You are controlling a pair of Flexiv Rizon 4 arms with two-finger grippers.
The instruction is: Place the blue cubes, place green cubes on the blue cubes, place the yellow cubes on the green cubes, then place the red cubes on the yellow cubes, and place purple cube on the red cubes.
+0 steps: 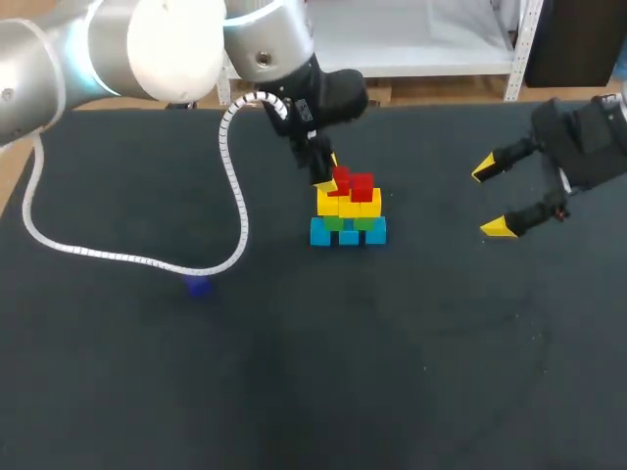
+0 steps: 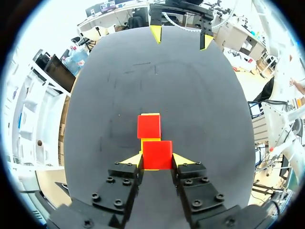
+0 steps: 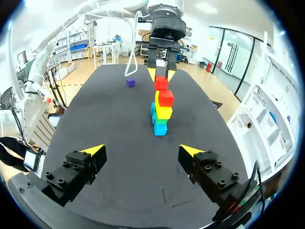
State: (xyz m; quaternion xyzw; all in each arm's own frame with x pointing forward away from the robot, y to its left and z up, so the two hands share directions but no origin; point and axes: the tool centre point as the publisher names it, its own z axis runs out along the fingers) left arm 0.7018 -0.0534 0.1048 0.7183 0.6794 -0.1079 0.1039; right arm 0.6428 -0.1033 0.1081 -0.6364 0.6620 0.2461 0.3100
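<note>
You have a black, matte table (image 1: pixel 411 372) in front of you, filling almost all of the head view. Its far edge runs straight across, and faint pale scuffs and specks mark the surface.

From here, what I see besides the job includes the desk (image 1: pixel 411 392): a dark matte top carrying a few faint scuffs and pale specks across its surface.
</note>
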